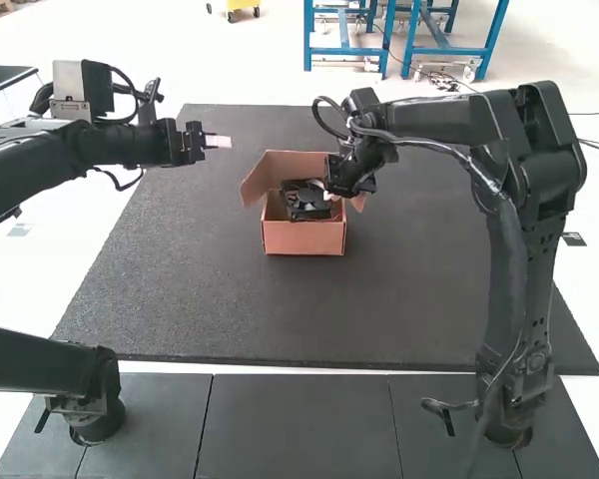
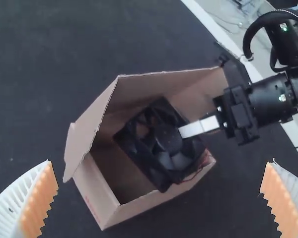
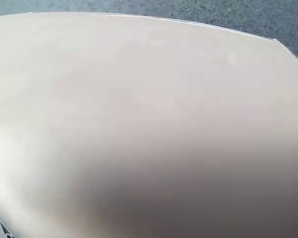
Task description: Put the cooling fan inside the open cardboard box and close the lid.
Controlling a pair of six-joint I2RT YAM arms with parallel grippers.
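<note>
My left fingers, white and ribbed with orange pads, were spread wide and held nothing. The left gripper hung above the black rubbery mat, left of the open brown cardboard box and a little farther back, well apart from it. My right gripper was much the nearer. It sat at the box's right rim and reached onto the black square cooling fan. Whether it was clamping the fan or only resting against it I could not tell.

The fan was inside the box but not lying flat. It leaned on a slant across the opening, with its round hub and curved blades turned up toward my left wrist (what looked like a thin red wire trailed at its low corner). It looked like hard, smooth plastic. The box was thin matte card with rough-cut edges.

The left flap stood raised on the side facing my left gripper, and the far flap rose behind the fan. A pale sheet of card sat very close to my right wrist.

I judged that the fan had to settle level below the rim before any flap could fold. The left flap would then swing rightward over the opening, so my left gripper would have to come right and nearer to push it.
</note>
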